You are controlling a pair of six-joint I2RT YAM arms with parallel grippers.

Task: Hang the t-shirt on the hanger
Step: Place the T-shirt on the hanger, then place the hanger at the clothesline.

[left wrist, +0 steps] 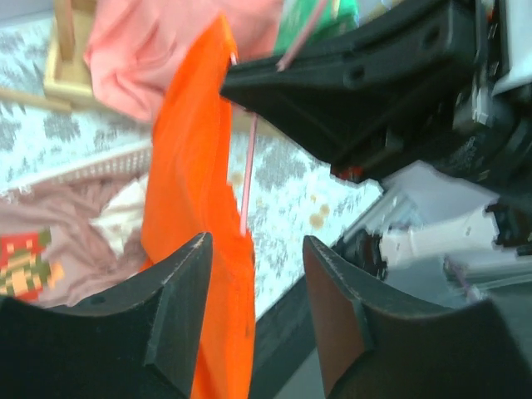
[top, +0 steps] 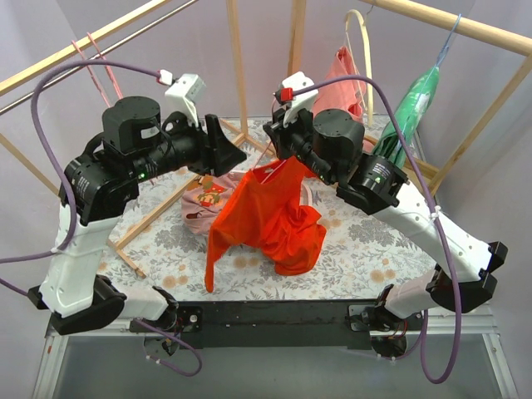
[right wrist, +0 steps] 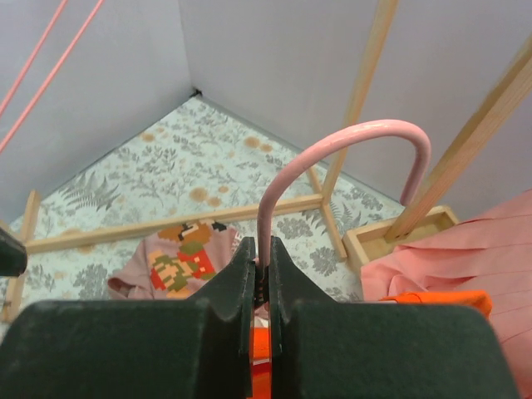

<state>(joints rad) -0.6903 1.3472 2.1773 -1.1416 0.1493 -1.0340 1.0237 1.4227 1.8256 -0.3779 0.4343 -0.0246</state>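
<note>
The orange-red t-shirt [top: 268, 218] hangs in the middle above the table, draped from the pink wire hanger, with its lower part bunched on the tabletop. My right gripper [right wrist: 261, 259] is shut on the hanger's neck just below the hook [right wrist: 353, 135]. In the top view the right gripper [top: 281, 143] is at the shirt's top. My left gripper [top: 239, 155] is open and empty, close to the shirt's upper left edge. In the left wrist view its gripper [left wrist: 253, 243] frames the shirt's edge [left wrist: 193, 166] and a hanger wire [left wrist: 248, 170], without touching them.
A pale pink shirt with a pixel print [top: 204, 204] lies on the table behind the t-shirt. A salmon-pink garment [top: 341, 79] on a beige hanger and a green garment [top: 411, 104] hang at the back right. Spare pink hangers [top: 100, 66] hang upper left. Wooden rack bars [top: 237, 75] surround the table.
</note>
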